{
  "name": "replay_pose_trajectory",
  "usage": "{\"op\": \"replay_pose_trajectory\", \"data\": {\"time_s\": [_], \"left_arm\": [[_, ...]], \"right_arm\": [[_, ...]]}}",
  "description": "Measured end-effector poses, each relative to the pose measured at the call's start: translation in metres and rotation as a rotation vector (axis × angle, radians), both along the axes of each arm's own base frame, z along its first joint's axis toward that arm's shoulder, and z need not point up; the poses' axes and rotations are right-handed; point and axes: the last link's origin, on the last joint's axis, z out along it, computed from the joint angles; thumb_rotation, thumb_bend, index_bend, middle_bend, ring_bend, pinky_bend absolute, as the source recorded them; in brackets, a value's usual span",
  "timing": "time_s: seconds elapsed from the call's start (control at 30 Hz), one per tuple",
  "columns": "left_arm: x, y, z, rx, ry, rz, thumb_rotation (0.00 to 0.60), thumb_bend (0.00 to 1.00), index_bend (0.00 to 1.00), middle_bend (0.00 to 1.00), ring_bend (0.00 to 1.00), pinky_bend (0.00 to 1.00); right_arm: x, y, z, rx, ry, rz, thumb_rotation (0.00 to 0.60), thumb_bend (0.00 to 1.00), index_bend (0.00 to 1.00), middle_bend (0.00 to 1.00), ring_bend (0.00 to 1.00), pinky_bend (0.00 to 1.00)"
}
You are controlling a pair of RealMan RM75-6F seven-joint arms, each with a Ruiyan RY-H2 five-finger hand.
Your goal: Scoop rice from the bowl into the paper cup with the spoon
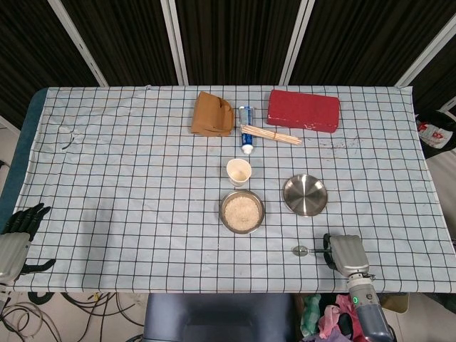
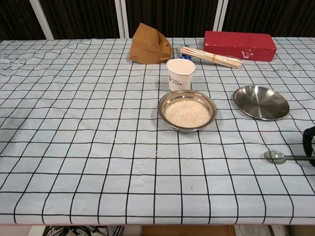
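Near the front right edge of the table point(image 1: 107, 178), the spoon point(image 2: 281, 157) lies flat on the checked cloth, its small shiny bowl pointing left and its thin handle running right to the right hand point(image 1: 345, 254). That hand sits over the handle's end at the table's front edge; its fingers are closed on the handle, though the chest view catches only a dark finger at the frame's right border. A broad stretch of bare cloth lies between the spoon and the bowl point(image 2: 187, 110), which stands up and to the left, near the table's middle. It is round polished metal, holding a level heap of white rice point(image 2: 186, 113). Just behind it, close to touching, the white paper cup point(image 2: 180, 74) stands upright. To the bowl's right rests a shallow metal plate point(image 2: 260, 102), set apart from it. Along the far edge lie a crumpled brown paper bag point(image 2: 147, 44), a tube point(image 1: 245, 128), a bundle of thin wooden sticks point(image 2: 211, 56) and a red rectangular box point(image 2: 239, 45). Off the front left corner, the left hand point(image 1: 18, 239) hangs released, dark fingers apart, holding nothing.
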Motion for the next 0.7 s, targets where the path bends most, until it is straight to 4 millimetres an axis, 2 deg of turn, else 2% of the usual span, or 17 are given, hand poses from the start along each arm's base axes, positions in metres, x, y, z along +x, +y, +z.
{"op": "replay_pose_trajectory", "data": {"time_s": [0.43, 0.7], "left_arm": [[0.0, 0.0, 0.0, -0.001, -0.009, 0.001, 0.6, 0.03, 0.0, 0.0, 0.0, 0.0], [0.001, 0.0, 0.0, -0.005, -0.016, 0.002, 0.6, 0.03, 0.0, 0.0, 0.0, 0.0]], "right_arm": [[0.006, 0.0, 0.007, -0.018, -0.017, 0.005, 0.6, 0.4, 0.58, 0.99, 1.0, 1.0], [0.027, -0.009, 0.026, -0.041, -0.033, 0.015, 0.6, 0.45, 0.59, 0.99, 1.0, 1.0]]}}
